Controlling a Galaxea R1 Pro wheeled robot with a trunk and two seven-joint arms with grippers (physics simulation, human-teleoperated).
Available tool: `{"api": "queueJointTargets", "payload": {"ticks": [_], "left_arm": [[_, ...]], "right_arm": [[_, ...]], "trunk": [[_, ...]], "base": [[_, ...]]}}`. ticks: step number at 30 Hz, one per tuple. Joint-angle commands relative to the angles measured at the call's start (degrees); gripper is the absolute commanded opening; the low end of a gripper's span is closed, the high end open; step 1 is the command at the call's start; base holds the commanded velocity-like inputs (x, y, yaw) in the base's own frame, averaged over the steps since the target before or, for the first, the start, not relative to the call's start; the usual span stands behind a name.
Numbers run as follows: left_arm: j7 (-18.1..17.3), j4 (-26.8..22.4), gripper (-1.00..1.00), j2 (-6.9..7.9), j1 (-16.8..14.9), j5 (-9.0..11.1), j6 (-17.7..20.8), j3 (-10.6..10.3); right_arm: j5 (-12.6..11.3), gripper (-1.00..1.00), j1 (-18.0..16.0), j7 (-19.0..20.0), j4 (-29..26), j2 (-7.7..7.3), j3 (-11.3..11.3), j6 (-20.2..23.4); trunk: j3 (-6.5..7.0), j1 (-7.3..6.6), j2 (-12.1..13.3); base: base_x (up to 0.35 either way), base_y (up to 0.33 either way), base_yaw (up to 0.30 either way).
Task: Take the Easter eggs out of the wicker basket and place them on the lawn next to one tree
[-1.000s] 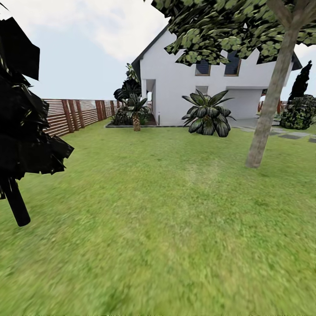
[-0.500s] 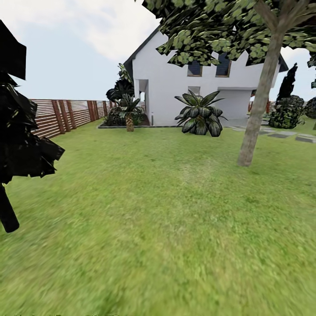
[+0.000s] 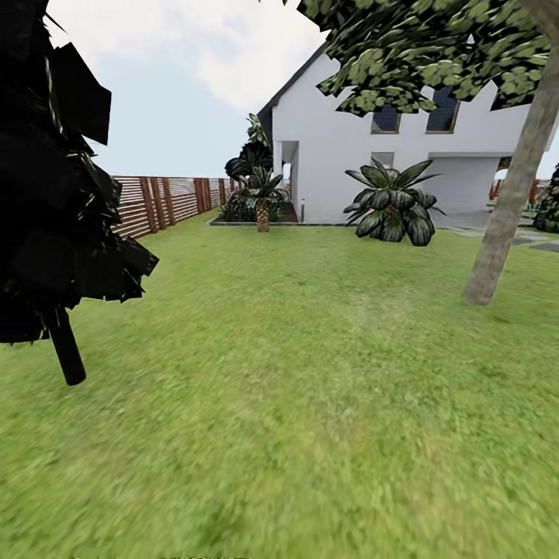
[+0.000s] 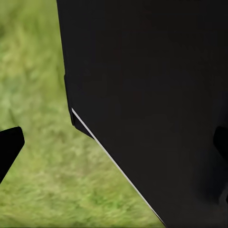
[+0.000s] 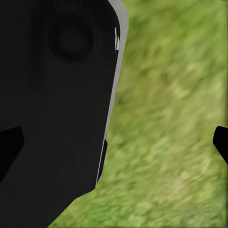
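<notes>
Head view: the lawn (image 3: pixel 310 404) takes up most of the frame — short, mottled green grass, smeared and soft near the bottom edge, running level back to the house. The white house (image 3: pixel 341 155) stands at the far end, smooth plaster walls, dark pitched roof, two dark upper windows partly behind foliage. A near-black conifer (image 3: pixel 54 178) fills the left side, blocky ragged foliage on a dark, slightly tilted cylindrical trunk rooted in the grass. At the right, a thick grey-brown leaning trunk (image 3: pixel 508 194) rises out of frame, its crown (image 3: pixel 435 54) of flat, angular dark green leaves spreading across the top. A brown horizontal-slat wooden fence (image 3: pixel 167 203) with darker posts bounds the garden on the left, receding toward the house. By the house wall: a broad-leaved spiky bush (image 3: pixel 392 203), and further left a small palm-like plant (image 3: pixel 262 198) with a ringed stub trunk. Left wrist view: a large flat black robot body panel (image 4: pixel 152 95) with a thin pale edge line, blurred grass beside it; dark fingertips (image 4: pixel 8 147) at opposite frame edges, wide apart, nothing between — left gripper (image 4: pixel 114 145) released. Right wrist view: a black rounded housing (image 5: pixel 57 104) with a grey rim and a circular recess, over blurred grass; right gripper (image 5: pixel 114 142) likewise spread, fingertips (image 5: pixel 221 140) far apart and empty.
</notes>
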Motion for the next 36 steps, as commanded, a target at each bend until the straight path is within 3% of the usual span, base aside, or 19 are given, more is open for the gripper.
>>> {"api": "queueJointTargets", "payload": {"ticks": [1, 8, 11, 16, 36], "left_arm": [[-0.02, -0.05, 1.00, 0.00, 0.00, -0.02, 0.02, -0.01], [-0.02, -0.05, 1.00, 0.00, 0.00, -0.02, 0.02, -0.05], [-0.02, -0.05, 1.00, 0.00, 0.00, -0.02, 0.02, -0.06], [-0.02, -0.05, 1.00, 0.00, 0.00, -0.02, 0.02, -0.06], [-0.02, -0.05, 1.00, 0.00, 0.00, -0.02, 0.02, -0.06]], "right_arm": [[0.43, 1.00, 0.04, -0.04, -0.08, -0.03, 0.16, -0.01], [0.87, 1.00, 0.04, -0.07, -0.05, -0.01, 0.53, 0.08], [0.53, 1.00, 0.04, -0.11, -0.05, 1.00, 0.27, 0.15], [0.44, 1.00, 0.04, -0.08, -0.05, 1.40, 0.08, 0.17], [0.42, 1.00, 0.04, -0.04, -0.22, 0.97, -0.03, 0.08]], "trunk": [[-0.03, 0.00, -0.02], [-0.03, 0.00, -0.02], [-0.03, 0.00, -0.02], [-0.03, 0.00, -0.02], [-0.17, 0.00, -0.02]], "base": [[0.000, 0.000, 0.280], [0.000, 0.000, 0.100], [0.000, 0.000, 0.260], [0.000, 0.000, 0.293], [0.000, 0.000, 0.281]]}}
